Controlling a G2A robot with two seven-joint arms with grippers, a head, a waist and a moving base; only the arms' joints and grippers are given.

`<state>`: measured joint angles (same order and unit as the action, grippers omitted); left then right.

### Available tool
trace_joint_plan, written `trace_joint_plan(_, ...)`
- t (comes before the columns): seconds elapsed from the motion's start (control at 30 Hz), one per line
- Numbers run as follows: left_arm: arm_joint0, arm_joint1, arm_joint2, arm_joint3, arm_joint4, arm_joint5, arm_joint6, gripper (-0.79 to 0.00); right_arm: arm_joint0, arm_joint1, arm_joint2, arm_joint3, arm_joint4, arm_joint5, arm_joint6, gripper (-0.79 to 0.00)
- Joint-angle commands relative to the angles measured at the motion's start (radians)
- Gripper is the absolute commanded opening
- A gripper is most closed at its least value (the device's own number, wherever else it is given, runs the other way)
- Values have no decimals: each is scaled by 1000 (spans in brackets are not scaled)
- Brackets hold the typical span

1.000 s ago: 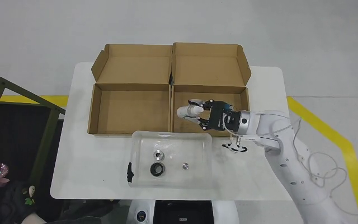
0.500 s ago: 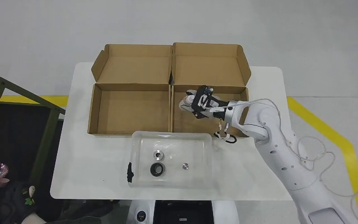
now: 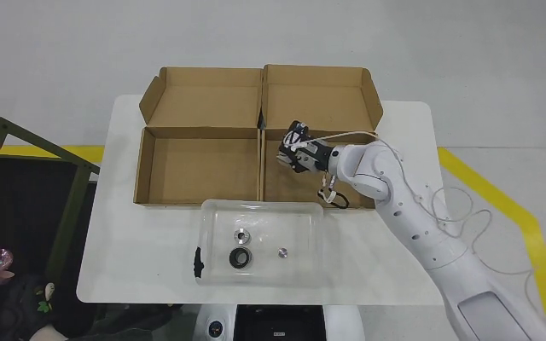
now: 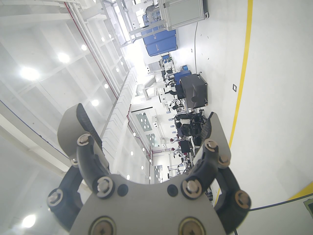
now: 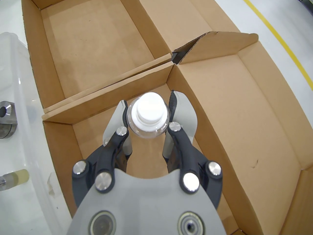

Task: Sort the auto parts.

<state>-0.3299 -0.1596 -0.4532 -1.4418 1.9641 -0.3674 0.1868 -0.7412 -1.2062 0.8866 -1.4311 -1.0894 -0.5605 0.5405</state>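
Note:
My right gripper [image 5: 148, 113] is shut on a white round part with a clear casing [image 5: 148, 114]. It holds the part well above the right cardboard box [image 5: 232, 113], near the wall shared with the left cardboard box [image 5: 93, 40]. From above, the right gripper [image 3: 290, 149] hangs over the right box [image 3: 320, 133] at its left side. The left box [image 3: 198, 166] has nothing in it. My left gripper [image 4: 145, 113] is open and holds nothing, pointing up into the room.
A clear plastic bin [image 3: 213, 213] stands on the white table in front of the boxes. In it lie a metal round part [image 3: 241, 235], a black ring [image 3: 240, 257] and a small bolt [image 3: 281, 251]. Both box lids stand open at the back.
My right gripper has carried the white part from near the right box's front towards its far left, and the wrist has turned. The parts in the bin have not moved.

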Motion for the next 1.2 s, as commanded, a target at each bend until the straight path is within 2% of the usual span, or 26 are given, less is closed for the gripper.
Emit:
trace_joint_plan(0.0, 0, 0, 0, 0, 0, 0, 0, 0, 11, -4, -8, 18, 4, 0, -1, -785)
trace_joint_plan(0.3, 0, 0, 0, 0, 0, 0, 0, 0, 49, -23, -39, 87, -2, 15, 16, -785)
trace_joint_plan(0.33, 0, 0, 0, 0, 0, 0, 0, 0, 53, -24, -40, 93, 0, 14, 17, -733)
trace_joint_plan(0.37, 0, 0, 0, 0, 0, 0, 0, 0, 56, -26, -42, 98, 0, 14, 17, -640)
trace_joint_plan(0.43, 0, 0, 0, 0, 0, 0, 0, 0, 61, -28, -44, 106, 3, 10, 17, -576)
trace_joint_plan(0.47, 0, 0, 0, 0, 0, 0, 0, 0, 62, -29, -44, 109, 4, 9, 17, -453)
trace_joint_plan(0.5, 0, 0, 0, 0, 0, 0, 0, 0, 64, -30, -45, 112, 5, 8, 17, -382)
trace_joint_plan(0.6, 0, 0, 0, 0, 0, 0, 0, 0, 66, -32, -43, 115, 9, 2, 16, -252)
trace_joint_plan(0.7, 0, 0, 0, 0, 0, 0, 0, 0, 61, -30, -35, 103, 7, -18, -5, -52)
trace_joint_plan(0.73, 0, 0, 0, 0, 0, 0, 0, 0, 58, -29, -30, 98, 6, -23, -10, -12)
trace_joint_plan(0.93, 0, 0, 0, 0, 0, 0, 0, 0, 3, -9, 26, -37, -28, -54, -48, 0)
trace_joint_plan(1.17, 0, 0, 0, 0, 0, 0, 0, 0, -128, 23, 121, -264, 3, -78, -34, 0)
